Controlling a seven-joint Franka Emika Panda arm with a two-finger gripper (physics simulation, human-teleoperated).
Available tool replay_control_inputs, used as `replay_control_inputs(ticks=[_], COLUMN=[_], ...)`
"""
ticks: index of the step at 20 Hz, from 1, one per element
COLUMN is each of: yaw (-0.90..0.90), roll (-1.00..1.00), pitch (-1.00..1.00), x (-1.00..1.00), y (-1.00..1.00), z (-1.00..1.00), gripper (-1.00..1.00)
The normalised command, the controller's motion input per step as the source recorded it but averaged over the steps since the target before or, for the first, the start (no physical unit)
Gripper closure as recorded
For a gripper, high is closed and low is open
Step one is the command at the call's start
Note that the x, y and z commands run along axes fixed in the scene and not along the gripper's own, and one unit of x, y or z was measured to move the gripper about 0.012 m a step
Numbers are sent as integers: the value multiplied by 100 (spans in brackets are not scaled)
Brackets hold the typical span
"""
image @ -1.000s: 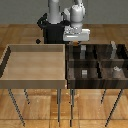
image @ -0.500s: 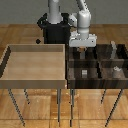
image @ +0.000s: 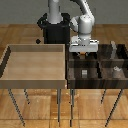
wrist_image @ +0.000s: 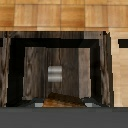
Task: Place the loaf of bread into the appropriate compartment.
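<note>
Though small outside, loaf of bread [wrist_image: 62,102] large at wrist.

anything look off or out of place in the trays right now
Nothing stands out. The gripper hangs over the dark compartment tray with the loaf of bread at its tip. The small grey objects sit inside compartments, and the light wooden tray looks intact.
</note>
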Motion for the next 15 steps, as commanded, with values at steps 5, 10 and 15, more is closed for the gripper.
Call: replay_control_inputs(ticks=[5,10,15], yaw=[0,0,0], roll=[0,0,0], pitch=[0,0,0], x=[0,0,0], y=[0,0,0], z=[0,0,0], gripper=[-100,-100,-100])
